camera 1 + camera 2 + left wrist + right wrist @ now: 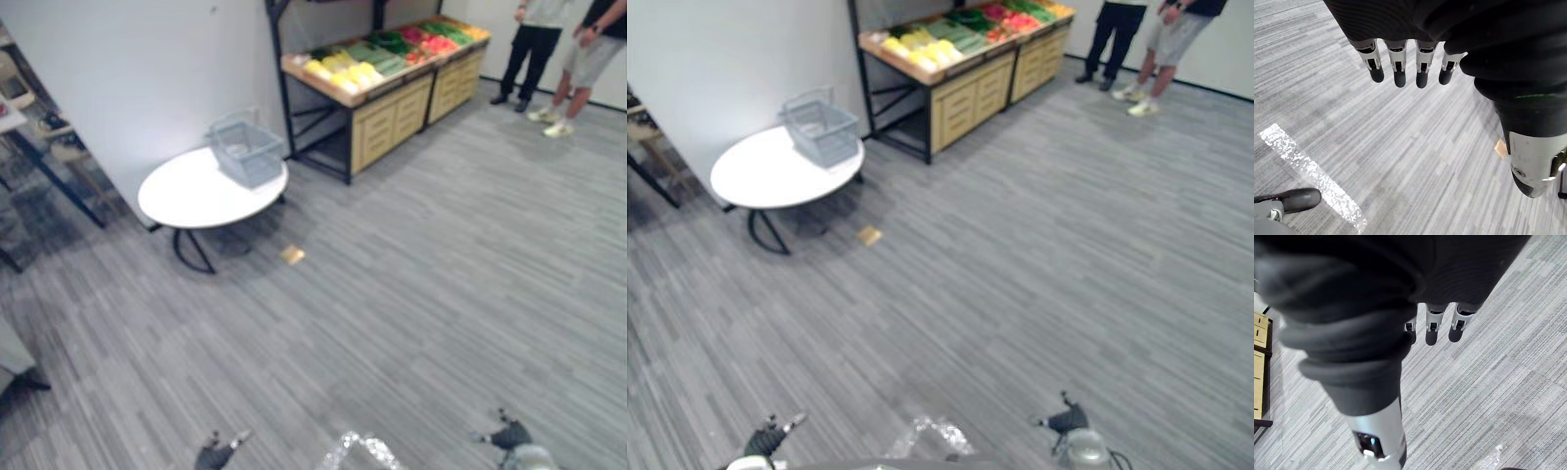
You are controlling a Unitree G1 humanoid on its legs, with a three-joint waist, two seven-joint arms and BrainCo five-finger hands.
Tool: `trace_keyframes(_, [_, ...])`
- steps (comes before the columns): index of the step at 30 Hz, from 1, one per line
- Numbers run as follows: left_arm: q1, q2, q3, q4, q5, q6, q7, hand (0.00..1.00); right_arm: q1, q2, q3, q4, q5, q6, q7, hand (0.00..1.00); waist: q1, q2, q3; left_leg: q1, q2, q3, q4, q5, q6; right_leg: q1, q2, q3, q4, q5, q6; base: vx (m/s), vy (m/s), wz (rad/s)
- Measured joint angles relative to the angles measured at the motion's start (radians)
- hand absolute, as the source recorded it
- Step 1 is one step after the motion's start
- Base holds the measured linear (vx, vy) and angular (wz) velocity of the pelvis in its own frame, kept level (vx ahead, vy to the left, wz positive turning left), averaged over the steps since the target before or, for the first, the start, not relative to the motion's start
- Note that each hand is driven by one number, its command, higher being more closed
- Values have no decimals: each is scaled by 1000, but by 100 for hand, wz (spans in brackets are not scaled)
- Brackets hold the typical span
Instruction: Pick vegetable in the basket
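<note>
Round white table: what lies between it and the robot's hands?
A small tan scrap on grey striped carpet, close to the round white table; seen in both eye views.

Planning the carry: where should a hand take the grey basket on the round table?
Likely its thin handle, which seems to stand raised above the basket at its far side; come down from above and curl fingers round the bar.

Open floor (421, 294) reaches table (181, 201) bearing basket (245, 153)

Left hand (1399, 61) and right hand (1432, 325) low, straight-fingered, empty.
</note>
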State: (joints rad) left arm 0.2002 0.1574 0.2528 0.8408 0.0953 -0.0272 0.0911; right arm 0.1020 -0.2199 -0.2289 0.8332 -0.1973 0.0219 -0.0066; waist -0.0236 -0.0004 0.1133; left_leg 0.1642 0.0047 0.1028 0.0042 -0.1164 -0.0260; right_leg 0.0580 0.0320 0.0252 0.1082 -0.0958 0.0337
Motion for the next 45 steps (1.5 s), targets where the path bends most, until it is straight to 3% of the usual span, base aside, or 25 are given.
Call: trace_keyframes(45, [-5,-2,0,-2,7,9,4,0,4,8,-49,-34,1,11,-9,0,0,-6,2,-16,-6,-45,0,2,0,-3,-11,-47,7,-18,-5,3,1,2])
